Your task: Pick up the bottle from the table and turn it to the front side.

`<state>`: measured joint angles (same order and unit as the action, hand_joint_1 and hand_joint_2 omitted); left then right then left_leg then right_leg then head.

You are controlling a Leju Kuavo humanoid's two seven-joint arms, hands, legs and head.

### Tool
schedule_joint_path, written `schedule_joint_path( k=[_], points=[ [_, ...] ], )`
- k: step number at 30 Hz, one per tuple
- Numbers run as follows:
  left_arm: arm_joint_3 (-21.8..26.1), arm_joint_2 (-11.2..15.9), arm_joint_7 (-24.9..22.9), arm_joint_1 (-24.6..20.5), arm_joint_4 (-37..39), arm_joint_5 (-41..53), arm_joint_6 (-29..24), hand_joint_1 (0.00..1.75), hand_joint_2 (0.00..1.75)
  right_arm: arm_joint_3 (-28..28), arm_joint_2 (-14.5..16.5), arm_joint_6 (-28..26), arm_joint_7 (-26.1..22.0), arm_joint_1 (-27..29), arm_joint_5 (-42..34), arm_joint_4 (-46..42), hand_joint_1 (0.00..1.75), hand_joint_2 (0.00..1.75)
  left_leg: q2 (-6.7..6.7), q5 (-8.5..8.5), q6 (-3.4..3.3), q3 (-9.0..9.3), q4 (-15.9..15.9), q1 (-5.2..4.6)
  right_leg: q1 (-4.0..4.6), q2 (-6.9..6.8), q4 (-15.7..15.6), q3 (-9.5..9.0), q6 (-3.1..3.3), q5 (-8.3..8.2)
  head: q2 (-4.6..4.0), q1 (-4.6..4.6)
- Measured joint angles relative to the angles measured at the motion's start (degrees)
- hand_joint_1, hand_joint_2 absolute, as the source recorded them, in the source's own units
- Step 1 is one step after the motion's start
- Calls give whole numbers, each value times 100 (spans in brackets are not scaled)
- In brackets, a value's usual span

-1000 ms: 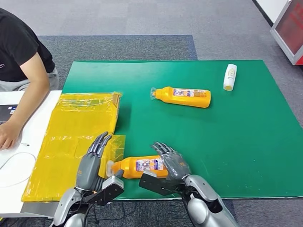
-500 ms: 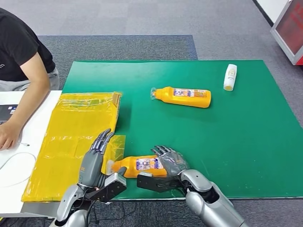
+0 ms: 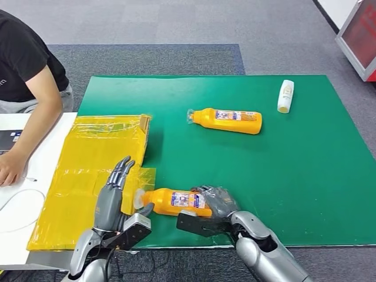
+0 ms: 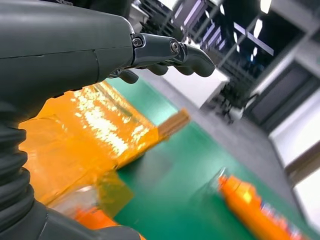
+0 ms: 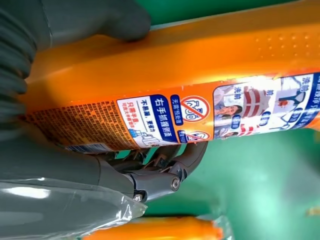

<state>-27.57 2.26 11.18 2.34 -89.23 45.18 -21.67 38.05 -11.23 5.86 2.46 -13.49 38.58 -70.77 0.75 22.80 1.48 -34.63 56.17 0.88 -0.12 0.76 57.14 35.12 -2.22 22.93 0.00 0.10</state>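
Note:
An orange bottle (image 3: 175,201) with a printed label lies near the front edge of the green mat (image 3: 288,176), its clear cap pointing left. My right hand (image 3: 218,203) grips its base end; up close the thumb and dark fingers wrap the orange bottle (image 5: 181,75) with the label showing. My left hand (image 3: 111,198) is held just left of the cap, fingers spread over the yellow plastic, holding nothing. In the left wrist view my left hand's fingers (image 4: 177,52) stretch out above the plastic. A second orange bottle (image 3: 227,120) lies farther back on the mat.
Yellow plastic packaging (image 3: 93,170) covers the mat's left side. A small white bottle (image 3: 285,96) lies at the back right. A person in a black shirt (image 3: 26,64) sits at the far left, one arm on a white table (image 3: 22,194).
My right hand has closed around the bottle's base, and the bottle has shifted and tilted slightly, its cap end up and to the left. My left hand has stayed roughly in place.

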Motion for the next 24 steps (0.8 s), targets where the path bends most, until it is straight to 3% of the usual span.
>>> schedule_joint_path(
  k=[4, 9, 19, 24],
  points=[
    [171, -86, 793, 101, -112, -1550, -312, 0, 175, -433, 99, -333, -556, 451, -785, -235, 175, 175, 0, 5, 1, -2, 0, 1, 1, -1, 0, 3, 3, 4, 0, -1],
    [368, -153, 1328, 182, -397, -3727, 85, 0, 175, -924, 318, -532, -914, 1060, -1536, -601, 175, 175, 1, 6, 2, -14, -1, 3, 3, -1, 2, 14, 5, 10, 0, 0],
    [378, -131, 1322, 286, -632, -5914, 624, 0, 175, -1409, 594, -874, -1353, 1431, -2693, -1081, 175, 175, 0, 8, -1, -16, -1, 1, 2, -1, 1, 14, 1, 9, 0, 0],
    [165, -55, 1096, 252, -631, -6338, 1069, 0, 175, -1415, 609, -960, -1422, 1361, -2840, -1121, 175, 175, 0, 7, 0, -16, -1, 1, 2, -1, 1, 16, 1, 9, 0, 0]
  ],
)
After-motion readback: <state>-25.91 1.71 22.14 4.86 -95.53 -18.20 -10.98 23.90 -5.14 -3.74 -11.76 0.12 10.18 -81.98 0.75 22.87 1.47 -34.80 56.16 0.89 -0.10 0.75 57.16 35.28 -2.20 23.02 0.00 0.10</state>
